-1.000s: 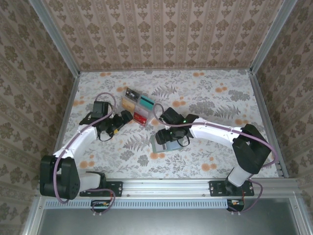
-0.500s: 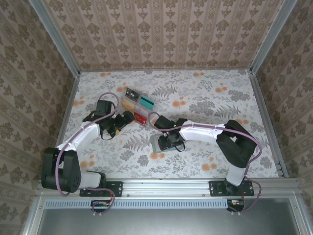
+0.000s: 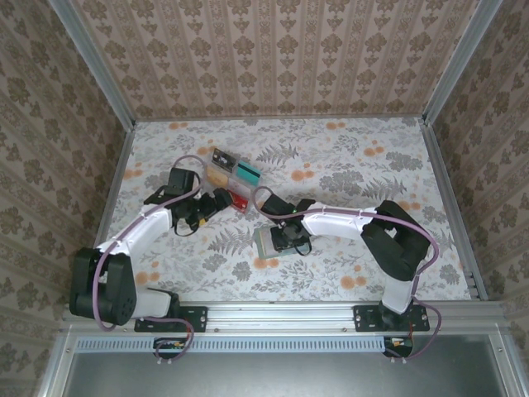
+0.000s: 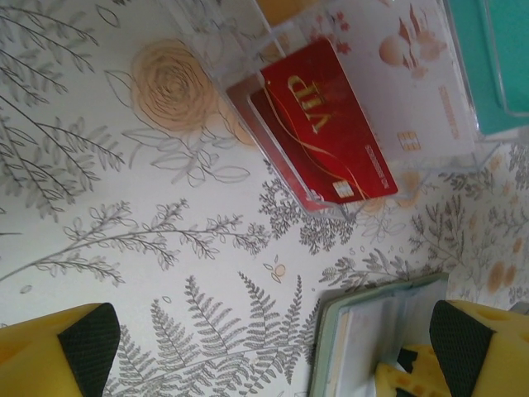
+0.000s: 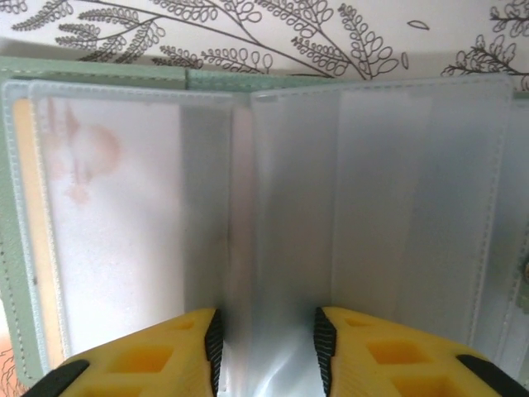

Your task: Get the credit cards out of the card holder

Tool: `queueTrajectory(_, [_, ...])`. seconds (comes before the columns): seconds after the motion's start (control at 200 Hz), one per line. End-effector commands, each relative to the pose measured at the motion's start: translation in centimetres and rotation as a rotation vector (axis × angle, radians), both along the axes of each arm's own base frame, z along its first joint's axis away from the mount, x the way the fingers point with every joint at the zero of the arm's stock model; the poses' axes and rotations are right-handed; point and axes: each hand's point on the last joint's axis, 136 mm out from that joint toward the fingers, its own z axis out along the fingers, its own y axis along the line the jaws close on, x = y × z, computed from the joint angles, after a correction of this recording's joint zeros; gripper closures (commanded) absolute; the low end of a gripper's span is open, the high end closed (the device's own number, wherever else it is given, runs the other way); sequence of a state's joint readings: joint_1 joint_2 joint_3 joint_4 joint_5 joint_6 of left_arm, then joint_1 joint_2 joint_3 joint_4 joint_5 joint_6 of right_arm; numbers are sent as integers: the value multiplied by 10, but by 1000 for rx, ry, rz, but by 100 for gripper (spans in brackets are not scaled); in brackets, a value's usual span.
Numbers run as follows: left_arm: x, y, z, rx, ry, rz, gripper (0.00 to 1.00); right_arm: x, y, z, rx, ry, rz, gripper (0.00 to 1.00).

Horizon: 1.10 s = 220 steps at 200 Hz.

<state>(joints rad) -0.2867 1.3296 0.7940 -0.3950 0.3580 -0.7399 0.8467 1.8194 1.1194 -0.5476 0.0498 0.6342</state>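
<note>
Two failures are judged likely: the clear sleeve (image 5: 372,207) may be pinched instead of the credit card (image 5: 107,207) tucked in the left pocket, or the whole card holder (image 5: 99,73), lying open and unpinned on the tabletop (image 5: 248,33), may be dragged up. The right claw (image 5: 267,347) is held low over the holder, its fingers narrowly apart astride the sleeve fold, nothing clamped. The left claw (image 4: 277,339) is spread wide and empty, hovering beside the holder's edge.
</note>
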Motion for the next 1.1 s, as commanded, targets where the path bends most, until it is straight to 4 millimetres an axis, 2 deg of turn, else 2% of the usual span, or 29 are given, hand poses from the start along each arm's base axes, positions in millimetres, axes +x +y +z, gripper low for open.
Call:
queueTrajectory(0.0, [-9,-12,3,-2,10,-44,1,-10,-31,-25,-96,46,-55,64])
queueTrajectory(0.14, [-24,-32,4,-34,33,-81,4,-13,-33,-27,-60,72,-79,69])
queueTrajectory(0.2, [-31,-43,3,-55,50,-103,7,-8,-28,-25,-10,62,-93,71])
queueTrajectory(0.27, [-35,-52,1,-74,65,-119,14,-6,-28,-24,2,64,-102,72])
queueTrajectory(0.29, [-41,-61,1,-79,71,-147,16,-6,-28,-24,2,65,-103,72])
queueTrajectory(0.43, [-52,-88,-3,-134,96,-197,31,-6,-32,-25,-24,69,-97,74])
queueTrajectory(0.615, [-67,-118,-14,-127,155,-277,46,-5,-32,-27,-31,67,-97,74])
queueTrajectory(0.77, [-72,-132,-31,-113,205,-307,57,-6,-31,-30,-28,75,-99,74])
queueTrajectory(0.99, [-70,-139,-42,-110,231,-316,66,-7,-30,-31,-18,80,-100,74])
queueTrajectory(1.095, [-70,-139,-46,-106,237,-313,67,-8,-29,-31,-8,81,-99,74])
